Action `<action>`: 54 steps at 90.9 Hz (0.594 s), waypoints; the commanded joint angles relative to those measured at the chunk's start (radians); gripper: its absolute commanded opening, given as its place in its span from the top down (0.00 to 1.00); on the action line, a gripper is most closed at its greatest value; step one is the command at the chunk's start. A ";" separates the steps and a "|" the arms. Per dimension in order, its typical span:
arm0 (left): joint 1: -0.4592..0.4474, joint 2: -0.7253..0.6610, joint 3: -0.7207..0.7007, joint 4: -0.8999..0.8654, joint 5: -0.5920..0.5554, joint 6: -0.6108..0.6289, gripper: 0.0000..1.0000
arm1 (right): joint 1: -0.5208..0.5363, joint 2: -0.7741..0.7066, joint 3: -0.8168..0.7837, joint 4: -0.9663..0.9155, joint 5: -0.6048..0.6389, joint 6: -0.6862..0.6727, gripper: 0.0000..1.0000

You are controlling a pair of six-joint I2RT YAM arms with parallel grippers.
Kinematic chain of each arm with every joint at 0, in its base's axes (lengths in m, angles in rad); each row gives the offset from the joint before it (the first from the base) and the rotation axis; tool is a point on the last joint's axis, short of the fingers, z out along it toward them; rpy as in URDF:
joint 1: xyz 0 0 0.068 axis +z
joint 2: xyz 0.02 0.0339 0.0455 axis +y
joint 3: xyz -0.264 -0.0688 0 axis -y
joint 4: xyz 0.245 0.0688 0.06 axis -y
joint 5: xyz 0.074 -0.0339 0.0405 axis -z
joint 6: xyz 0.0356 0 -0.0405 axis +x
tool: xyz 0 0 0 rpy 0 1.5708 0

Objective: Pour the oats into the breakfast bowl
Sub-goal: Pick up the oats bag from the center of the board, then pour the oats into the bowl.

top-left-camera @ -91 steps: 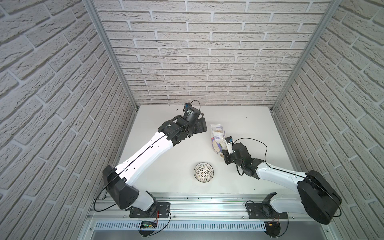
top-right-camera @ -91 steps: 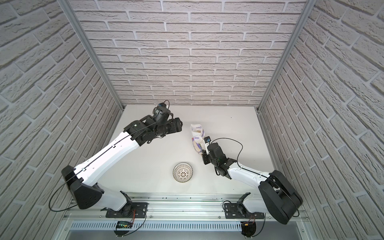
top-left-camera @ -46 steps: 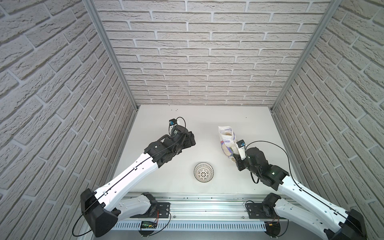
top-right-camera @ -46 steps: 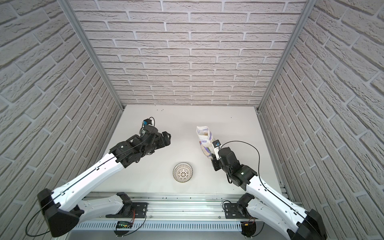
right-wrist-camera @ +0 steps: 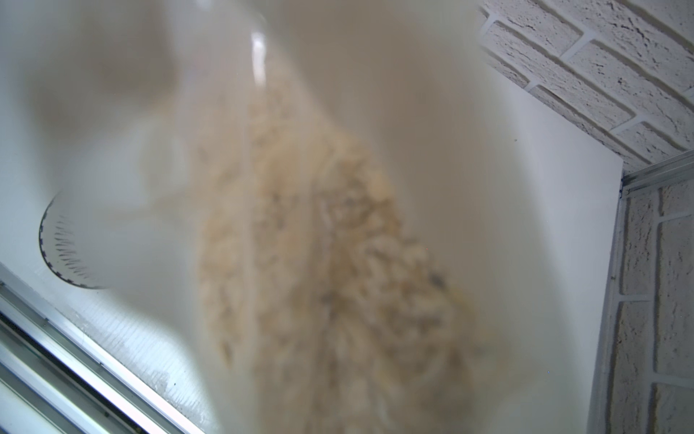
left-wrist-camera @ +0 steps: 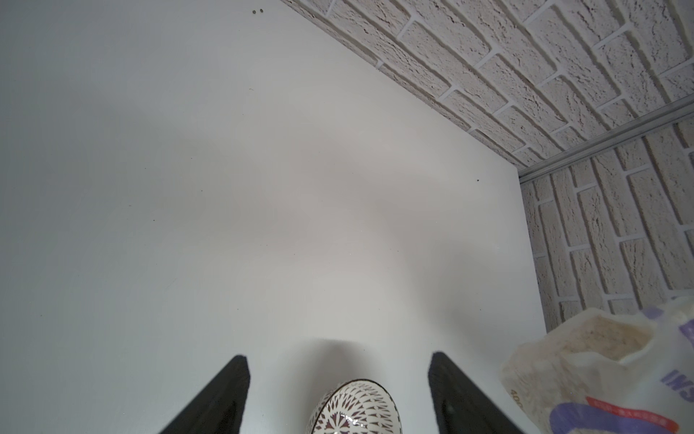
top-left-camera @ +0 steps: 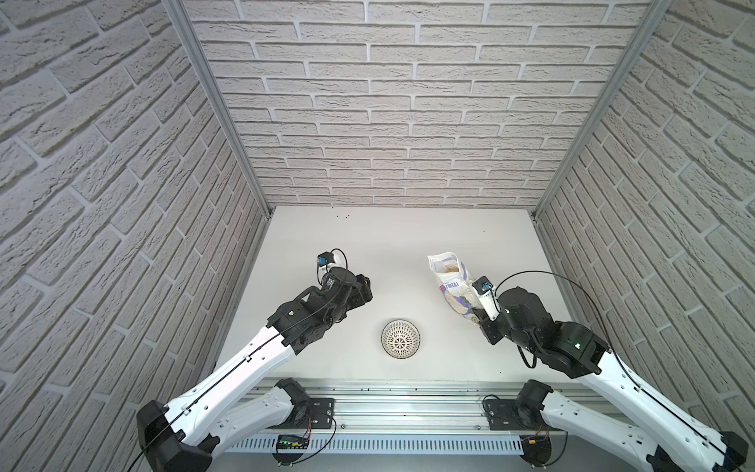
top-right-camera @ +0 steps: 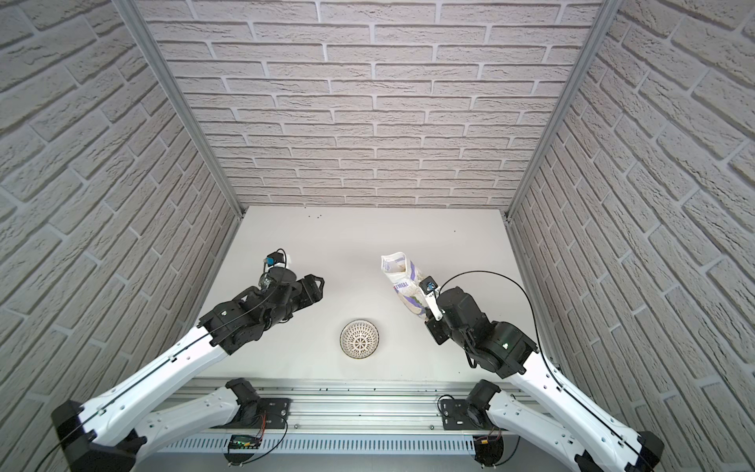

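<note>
**Oat pouch held aloft by the right arm, bowl waiting on the worktop**

The oats [top-left-camera: 448,267] are pale beige flakes, seen through the open mouth of a crinkly white plastic pouch [top-left-camera: 452,286] with purple trim and printed lettering. In the right wrist view the oats [right-wrist-camera: 338,263] blur into a clumpy tan mass behind glossy film. The right arm's jaws clamp the pouch's lower end and hold it tilted above the matte white worktop [top-left-camera: 388,241], well apart from the breakfast bowl [top-left-camera: 400,339]. The bowl is small, round and glazed white, with a dark radial lattice inside and a dark rim. It sits near the front edge. The left arm's jaws, two black tapered fingers [left-wrist-camera: 225,398], stand wide apart and empty.
</note>
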 commanded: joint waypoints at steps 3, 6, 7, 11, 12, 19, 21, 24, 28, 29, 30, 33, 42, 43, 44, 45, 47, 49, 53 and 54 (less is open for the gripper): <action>-0.006 -0.037 -0.038 0.089 0.048 -0.008 0.23 | 0.028 -0.033 0.065 0.016 0.063 -0.076 0.97; -0.007 -0.038 -0.044 0.104 0.064 -0.011 0.24 | 0.033 -0.036 0.055 0.007 0.064 -0.090 0.97; -0.009 -0.038 -0.046 0.108 0.069 -0.012 0.24 | 0.034 -0.038 0.053 0.006 0.063 -0.093 0.97; -0.011 -0.035 -0.051 0.123 0.085 -0.021 0.25 | 0.036 -0.045 0.038 0.013 0.051 -0.101 0.97; -0.012 -0.032 -0.052 0.127 0.088 -0.023 0.25 | 0.037 -0.047 0.035 0.015 0.047 -0.103 0.97; -0.021 -0.015 -0.052 0.139 0.102 -0.047 0.27 | 0.045 -0.048 0.017 0.028 0.041 -0.122 0.97; -0.026 -0.011 -0.051 0.141 0.099 -0.055 0.28 | 0.048 -0.045 0.015 0.029 0.046 -0.131 0.96; -0.035 -0.005 -0.051 0.146 0.092 -0.064 0.28 | 0.049 -0.040 0.013 0.033 0.054 -0.144 0.96; -0.051 0.000 -0.056 0.154 0.079 -0.076 0.27 | 0.051 -0.036 0.008 0.043 0.060 -0.176 0.96; -0.054 0.000 -0.058 0.157 0.074 -0.079 0.27 | 0.052 -0.035 0.005 0.046 0.061 -0.185 0.97; -0.056 0.000 -0.059 0.159 0.071 -0.083 0.26 | 0.052 -0.034 0.003 0.049 0.063 -0.193 0.97; -0.065 0.002 -0.063 0.167 0.062 -0.091 0.26 | 0.054 -0.028 -0.004 0.060 0.067 -0.220 0.97; -0.081 0.008 -0.073 0.191 0.049 -0.111 0.25 | 0.057 0.000 -0.023 0.096 0.067 -0.295 0.96; -0.082 0.009 -0.073 0.193 0.049 -0.113 0.25 | 0.057 0.003 -0.024 0.099 0.066 -0.303 0.96; -0.083 0.011 -0.074 0.195 0.049 -0.115 0.25 | 0.057 0.006 -0.026 0.103 0.065 -0.309 0.96; -0.085 0.013 -0.074 0.197 0.048 -0.116 0.25 | 0.057 0.010 -0.028 0.107 0.064 -0.315 0.96; -0.087 0.015 -0.074 0.199 0.047 -0.119 0.24 | 0.057 0.015 -0.032 0.114 0.061 -0.329 0.97; -0.090 0.018 -0.074 0.202 0.047 -0.124 0.24 | 0.058 0.020 -0.035 0.119 0.058 -0.341 0.97; -0.096 0.024 -0.073 0.206 0.048 -0.134 0.24 | 0.059 0.025 -0.043 0.130 0.053 -0.365 0.97; -0.097 0.024 -0.073 0.206 0.047 -0.138 0.24 | 0.059 0.025 -0.045 0.132 0.052 -0.371 0.96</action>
